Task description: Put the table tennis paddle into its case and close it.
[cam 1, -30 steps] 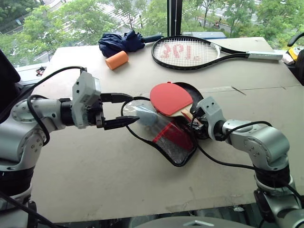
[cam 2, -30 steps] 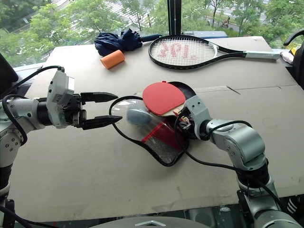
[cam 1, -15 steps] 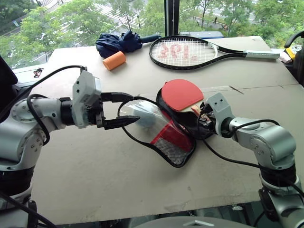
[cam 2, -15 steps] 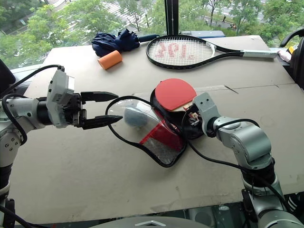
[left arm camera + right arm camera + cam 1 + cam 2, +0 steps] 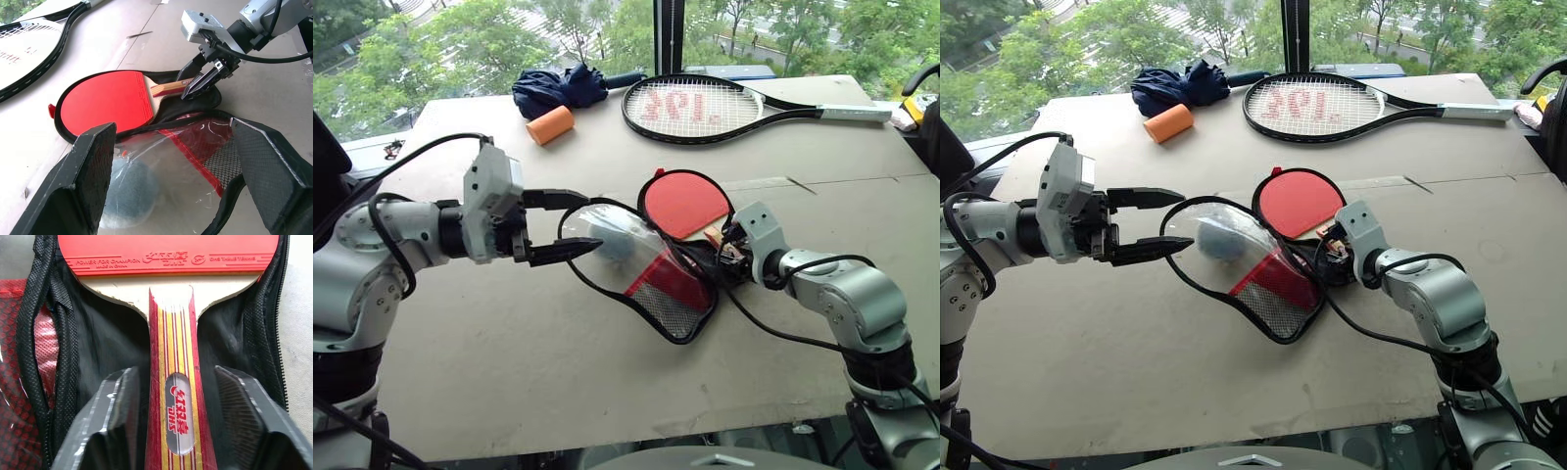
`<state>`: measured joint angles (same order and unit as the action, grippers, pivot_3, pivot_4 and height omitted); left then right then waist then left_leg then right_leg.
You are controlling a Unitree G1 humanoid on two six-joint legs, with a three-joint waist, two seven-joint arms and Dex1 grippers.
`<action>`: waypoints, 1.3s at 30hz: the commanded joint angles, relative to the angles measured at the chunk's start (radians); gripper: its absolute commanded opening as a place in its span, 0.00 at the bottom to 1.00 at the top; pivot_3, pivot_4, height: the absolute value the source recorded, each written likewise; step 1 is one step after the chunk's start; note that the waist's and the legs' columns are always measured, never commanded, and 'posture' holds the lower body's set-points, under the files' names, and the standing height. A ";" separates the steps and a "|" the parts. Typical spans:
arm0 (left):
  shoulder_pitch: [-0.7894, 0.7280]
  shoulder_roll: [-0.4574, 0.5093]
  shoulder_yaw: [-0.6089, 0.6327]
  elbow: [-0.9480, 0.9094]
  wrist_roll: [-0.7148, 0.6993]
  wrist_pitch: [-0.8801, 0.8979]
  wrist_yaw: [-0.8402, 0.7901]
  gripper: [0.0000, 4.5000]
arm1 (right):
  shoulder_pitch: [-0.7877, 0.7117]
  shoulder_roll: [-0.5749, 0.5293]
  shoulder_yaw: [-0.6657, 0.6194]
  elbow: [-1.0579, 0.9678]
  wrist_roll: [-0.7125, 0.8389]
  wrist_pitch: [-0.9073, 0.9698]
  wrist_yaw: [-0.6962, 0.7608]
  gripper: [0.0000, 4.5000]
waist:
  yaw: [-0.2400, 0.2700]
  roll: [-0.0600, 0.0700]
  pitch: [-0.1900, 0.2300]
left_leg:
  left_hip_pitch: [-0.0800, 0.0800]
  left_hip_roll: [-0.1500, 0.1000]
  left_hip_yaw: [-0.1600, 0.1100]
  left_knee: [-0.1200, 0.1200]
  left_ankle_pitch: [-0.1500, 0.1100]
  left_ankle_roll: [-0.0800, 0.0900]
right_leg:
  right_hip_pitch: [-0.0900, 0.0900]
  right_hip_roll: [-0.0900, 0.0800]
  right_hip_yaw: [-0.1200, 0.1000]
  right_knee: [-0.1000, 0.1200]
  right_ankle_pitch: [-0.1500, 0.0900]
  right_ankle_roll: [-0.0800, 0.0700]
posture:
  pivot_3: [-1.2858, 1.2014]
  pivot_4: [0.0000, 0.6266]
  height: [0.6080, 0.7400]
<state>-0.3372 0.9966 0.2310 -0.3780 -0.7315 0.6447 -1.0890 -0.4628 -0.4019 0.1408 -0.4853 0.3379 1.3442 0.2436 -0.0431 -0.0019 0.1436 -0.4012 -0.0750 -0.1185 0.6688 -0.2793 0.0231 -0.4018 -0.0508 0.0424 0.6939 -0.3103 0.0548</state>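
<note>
The free end of the light-wood, red-striped handle is cut off at the frame edge in the right wrist view, and in the head views it is hidden behind the right end effector (image 5: 729, 252). A bluish round shape under the clear plastic panel is too blurred to identify.

The right end effector's fingers (image 5: 117, 426) stand apart on either side of that handle, with a gap showing on each side; they do not clamp it. The left end effector (image 5: 570, 227) hovers with its fingers spread wide, their tips at the raised clear-plastic-and-mesh flap's rim; contact cannot be told.

The red-faced table tennis paddle (image 5: 683, 204) lies face up on the black lining of the open red-and-black zip case (image 5: 666, 294), near the middle of the tabletop (image 5: 509, 362). Along the far edge lie a black strung tennis racket (image 5: 705, 106), a dark blue folded umbrella (image 5: 558, 88) and an orange cylinder (image 5: 553, 124).
</note>
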 commanded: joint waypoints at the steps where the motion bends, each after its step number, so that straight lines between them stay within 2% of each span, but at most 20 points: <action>1: -0.006 0.014 0.034 -0.036 -0.020 0.007 0.005 0.85 | -0.007 -0.014 -0.033 -0.046 0.020 -0.041 0.038 0.99 | 0.000 0.000 0.000 | 0.000 0.000 0.000 0.000 0.000 0.000 | 0.000 0.000 0.000 0.000 0.000 0.000 | 0.52 0.24 1.00; 5: 0.064 0.013 0.069 -0.059 -0.056 0.051 0.010 0.85 | 0.015 -0.033 -0.134 -0.114 0.103 -0.102 0.137 0.99 | 0.000 0.000 0.000 | 0.000 0.000 0.000 0.000 0.000 0.000 | 0.000 0.000 0.000 0.000 0.000 0.000 | 0.52 0.24 1.00; 8: 0.199 0.008 0.083 -0.087 -0.020 0.023 -0.012 0.85 | 0.093 -0.051 -0.274 -0.137 0.193 -0.205 0.246 0.99 | 0.001 0.000 0.000 | 0.000 0.000 0.000 0.000 0.000 0.000 | 0.000 0.000 0.000 0.000 0.000 0.000 | 0.52 0.24 1.00; 13: 0.422 -0.016 0.053 -0.064 0.109 -0.113 -0.045 0.85 | 0.286 -0.181 -0.384 -0.097 0.179 -0.551 0.470 0.99 | 0.007 0.000 0.000 | 0.001 0.000 0.002 0.000 0.000 0.000 | 0.001 -0.001 0.000 -0.002 0.000 0.000 | 0.52 0.24 1.00; 16: 0.507 -0.058 0.019 -0.027 0.181 -0.204 -0.043 0.85 | 0.411 -0.171 -0.527 -0.033 0.265 -0.764 0.659 0.99 | 0.010 0.000 0.000 | 0.004 0.001 0.002 0.000 0.000 0.000 | 0.003 -0.001 0.000 -0.001 0.000 0.000 | 0.52 0.24 1.00; 18: 0.507 -0.107 -0.030 0.014 0.237 -0.260 -0.011 0.85 | 0.488 -0.204 -0.568 0.021 0.279 -0.859 0.777 0.99 | 0.017 0.001 0.000 | 0.005 0.001 0.002 0.000 -0.001 0.001 | 0.005 -0.001 0.000 -0.001 0.000 0.000 | 0.52 0.24 1.00; 23: 0.405 -0.270 -0.183 0.137 0.383 -0.405 0.089 0.85 | 0.598 -0.282 -0.613 0.150 0.234 -1.041 0.922 0.99 | 0.040 0.000 -0.001 | 0.006 0.000 0.003 0.001 -0.003 0.004 | 0.007 -0.002 0.000 0.000 0.000 0.000 | 0.52 0.24 1.00; 27: 0.280 -0.394 -0.257 0.210 0.401 -0.426 0.126 0.85 | 0.616 -0.293 -0.631 0.174 0.249 -1.080 0.916 0.99 | 0.040 0.000 -0.001 | 0.006 0.000 0.003 0.002 -0.001 0.001 | 0.007 -0.002 0.000 0.000 0.000 0.000 | 0.52 0.24 1.00; 31: -0.047 -0.564 -0.343 0.361 0.447 -0.390 0.208 0.85 | 0.616 -0.284 -0.635 0.146 0.273 -1.084 0.881 0.99 | 0.055 -0.001 -0.001 | 0.005 0.000 0.002 0.004 0.000 0.001 | 0.007 -0.001 -0.001 0.002 0.000 0.000 | 0.52 0.24 1.00; 34: -0.240 -0.672 -0.343 0.474 0.452 -0.398 0.265 0.85 | 0.609 -0.285 -0.635 0.130 0.296 -1.073 0.856 0.99 | 0.060 -0.003 -0.001 | 0.002 -0.001 0.000 0.011 0.000 0.001 | 0.008 -0.001 -0.004 0.003 0.001 0.001 | 0.52 0.24 1.00; 36: -0.370 -0.760 -0.292 0.509 0.388 -0.380 0.316 0.85 | 0.615 -0.288 -0.646 0.115 0.314 -1.067 0.845 0.99 | 0.055 -0.004 -0.001 | 0.002 -0.001 0.001 0.012 -0.001 0.003 | 0.009 -0.001 -0.003 0.002 0.000 0.001 | 0.52 0.24 1.00; 39: -0.422 -0.789 -0.281 0.500 0.370 -0.367 0.314 0.85 | 0.634 -0.285 -0.664 0.102 0.332 -1.065 0.823 0.99 | 0.047 -0.004 -0.001 | 0.001 -0.001 0.003 0.012 -0.002 0.004 | 0.008 -0.001 -0.002 0.001 0.000 0.002 | 0.52 0.24 1.00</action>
<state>-0.7651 0.1960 -0.0779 0.1433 -0.3421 0.2785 -0.7727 0.1630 -0.6833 -0.4795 -0.3495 0.6443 0.2838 1.0779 0.0043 -0.0061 0.1431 -0.3999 -0.0762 -0.1153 0.6800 -0.2818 0.0273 -0.3944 -0.0517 0.0413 0.6950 -0.3101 0.0564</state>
